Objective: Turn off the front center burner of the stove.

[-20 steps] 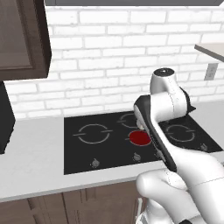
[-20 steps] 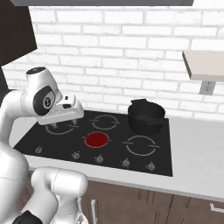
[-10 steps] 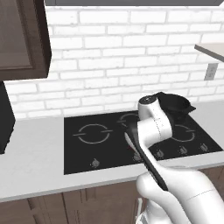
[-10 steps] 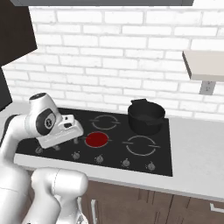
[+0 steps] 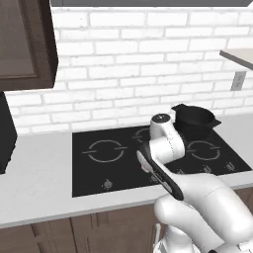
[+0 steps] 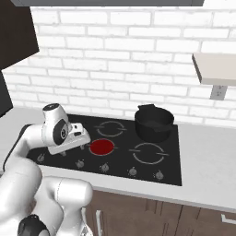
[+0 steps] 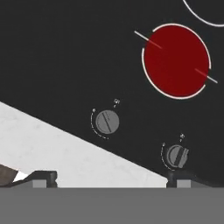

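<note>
The stove (image 6: 124, 154) is a black glass cooktop with grey rings and a front row of small knobs. Its front center burner (image 6: 102, 147) glows as a solid red disc, seen up close in the hand view (image 7: 176, 61). My gripper (image 7: 111, 178) is open, its two fingertips (image 7: 178, 176) wide apart above the stove's front edge. Between them lies one grey knob (image 7: 107, 121); a second knob (image 7: 176, 155) sits just above the right tip. In the right base view my hand (image 6: 70, 138) hovers low, just left of the red disc. In the left base view my arm hides the disc.
A black pot (image 6: 154, 123) stands on the back right zone, also visible as (image 5: 195, 119). White counter (image 5: 39, 197) surrounds the stove, with a dark appliance (image 5: 5, 136) at far left. A wall shelf (image 6: 214, 69) hangs at right, a dark cabinet (image 5: 24, 44) upper left.
The arm has swung down and forward, bringing the hand from over the back of the cooktop to low over the front knob row, left of the red disc.
</note>
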